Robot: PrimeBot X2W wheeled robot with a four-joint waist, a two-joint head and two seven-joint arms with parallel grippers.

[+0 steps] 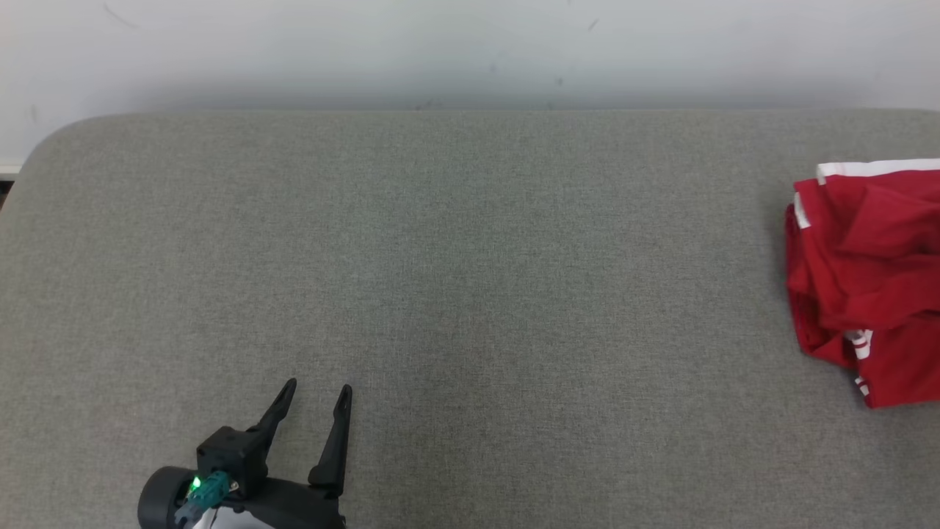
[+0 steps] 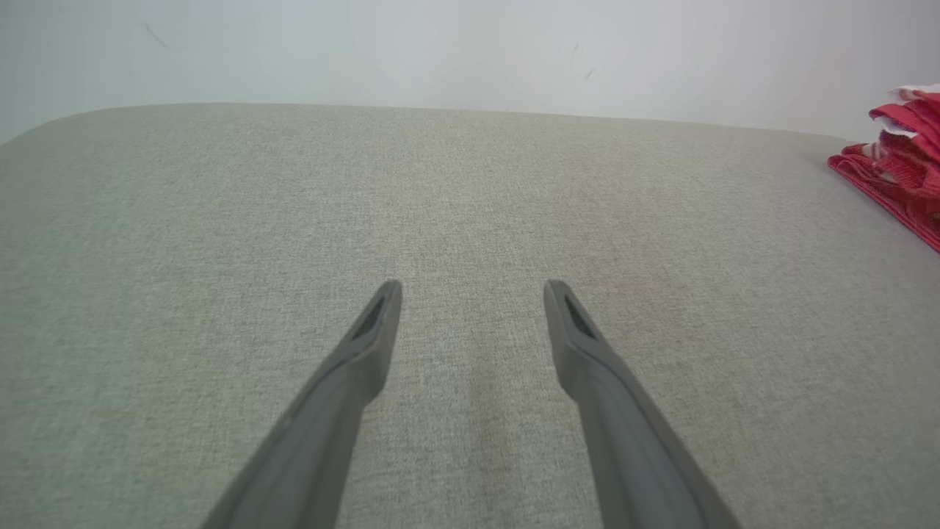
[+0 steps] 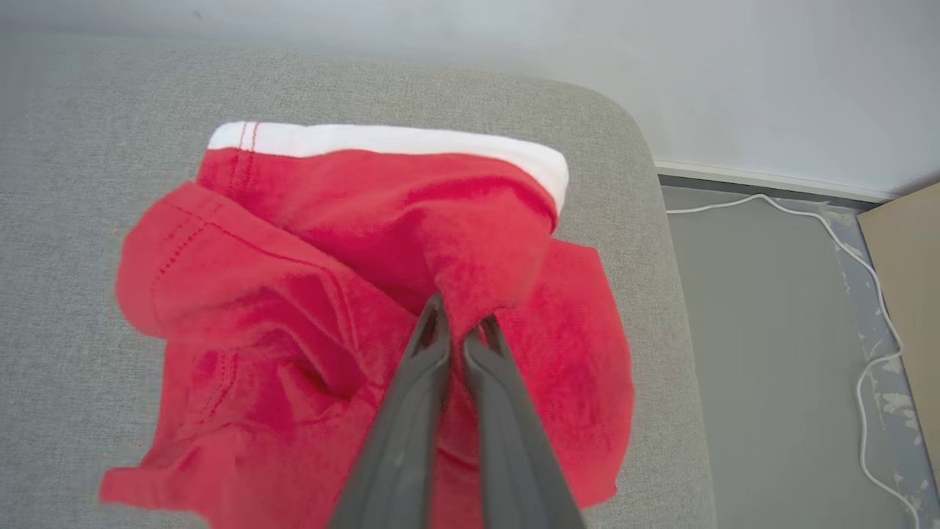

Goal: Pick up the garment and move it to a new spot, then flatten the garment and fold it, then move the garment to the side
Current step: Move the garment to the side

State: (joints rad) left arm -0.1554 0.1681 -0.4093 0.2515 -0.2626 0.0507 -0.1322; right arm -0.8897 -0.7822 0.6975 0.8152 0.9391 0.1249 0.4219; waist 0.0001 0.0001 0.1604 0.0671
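- Near left: the left gripper (image 1: pixel 318 386) hangs over the grey padded surface (image 1: pixel 470 257), its fingers spread wide around nothing
- Right: the red garment (image 1: pixel 866 279), trimmed in white, lies crumpled at the surface's right end, by the rounded far corner
- There the right gripper (image 3: pixel 463 316), fingers pressed nearly together, pinches a raised fold of it
- Farthest right: a white cable (image 3: pixel 844 242) on the floor

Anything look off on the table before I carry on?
Nothing spilled or damaged. The red garment sits bunched in a crumpled heap near the right end of the table, not flat, with the right hand shut on a raised fold of it. The left hand hangs open over bare table, apart from the cloth.
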